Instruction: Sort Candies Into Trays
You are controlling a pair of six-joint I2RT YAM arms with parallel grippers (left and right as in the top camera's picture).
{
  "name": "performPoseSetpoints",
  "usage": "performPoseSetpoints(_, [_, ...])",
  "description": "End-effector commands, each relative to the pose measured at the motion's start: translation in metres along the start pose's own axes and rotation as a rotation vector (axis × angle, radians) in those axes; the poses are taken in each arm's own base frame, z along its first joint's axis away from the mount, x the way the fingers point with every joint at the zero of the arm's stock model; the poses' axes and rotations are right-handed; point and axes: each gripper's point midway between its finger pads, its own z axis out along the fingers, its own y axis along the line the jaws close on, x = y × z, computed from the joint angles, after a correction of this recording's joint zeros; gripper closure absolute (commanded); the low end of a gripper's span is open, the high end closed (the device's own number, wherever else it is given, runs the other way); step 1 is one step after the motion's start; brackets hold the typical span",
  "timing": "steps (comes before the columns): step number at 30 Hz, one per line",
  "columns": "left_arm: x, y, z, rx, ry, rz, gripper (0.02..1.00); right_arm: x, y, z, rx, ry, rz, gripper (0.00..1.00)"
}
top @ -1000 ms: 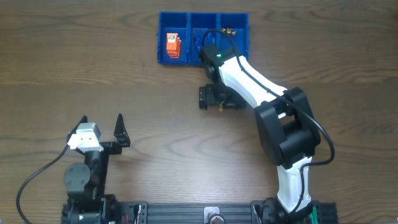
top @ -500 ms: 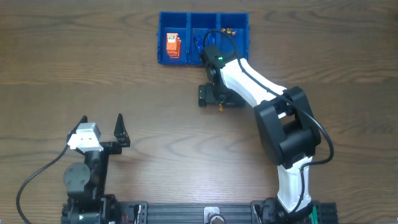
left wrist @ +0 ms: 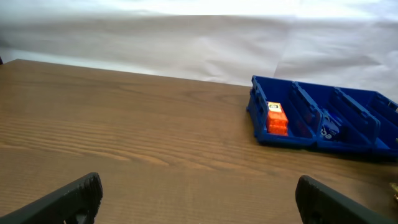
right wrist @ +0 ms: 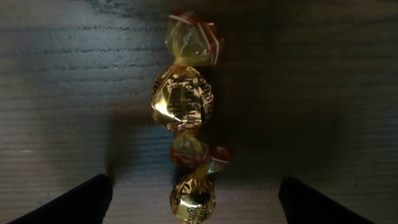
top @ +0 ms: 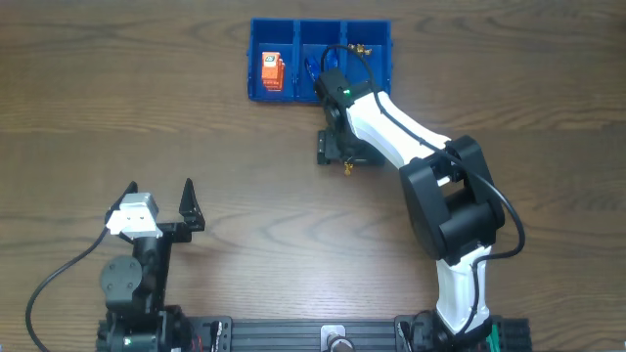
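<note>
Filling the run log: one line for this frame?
right gripper: open, above two gold candies on table | left gripper: open, empty | tray: orange candy in left compartment

Seen from above, the right arm [top: 389, 119] hides nearly all of the wrapped gold candy [right wrist: 183, 99] under its claw [top: 344, 154], and part of the blue tray [top: 256, 59]. A second gold candy [right wrist: 191, 200] is cut off by the right wrist view's edge. The small item [left wrist: 328, 127] in the tray's middle compartment cannot be made out.
</note>
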Motion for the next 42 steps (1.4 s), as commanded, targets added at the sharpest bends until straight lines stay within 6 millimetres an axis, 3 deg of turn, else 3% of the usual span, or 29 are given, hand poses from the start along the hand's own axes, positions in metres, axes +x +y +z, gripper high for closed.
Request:
performPoseSetpoints(1, [0.016, 0.000, 0.001, 0.009, 0.051, -0.001, 0.020, -0.005, -0.009, 0.002, 0.018, -0.010, 0.031, 0.172])
performPoseSetpoints(8, [0.016, 0.000, 0.001, 0.009, 0.051, -0.001, 0.020, -0.004, -0.009, 0.002, 0.016, -0.005, 0.044, 0.294])
performPoseSetpoints(17, [0.016, 0.000, 0.001, 0.009, 0.051, -0.001, 0.020, -0.001, -0.006, 0.010, -0.005, -0.001, 0.049, 0.310])
performPoseSetpoints(26, [0.016, 0.000, 0.001, 0.009, 0.051, -0.001, 0.020, 0.000, 0.000, 0.009, -0.037, 0.008, 0.049, 0.514])
performPoseSetpoints(31, [0.016, 0.000, 0.001, 0.009, 0.050, -0.001, 0.020, 0.005, -0.003, 0.009, -0.026, 0.025, 0.048, 0.542])
performPoseSetpoints(42, [0.016, 0.000, 0.001, 0.009, 0.050, -0.001, 0.020, 0.003, -0.006, 0.009, -0.011, 0.017, 0.049, 0.757])
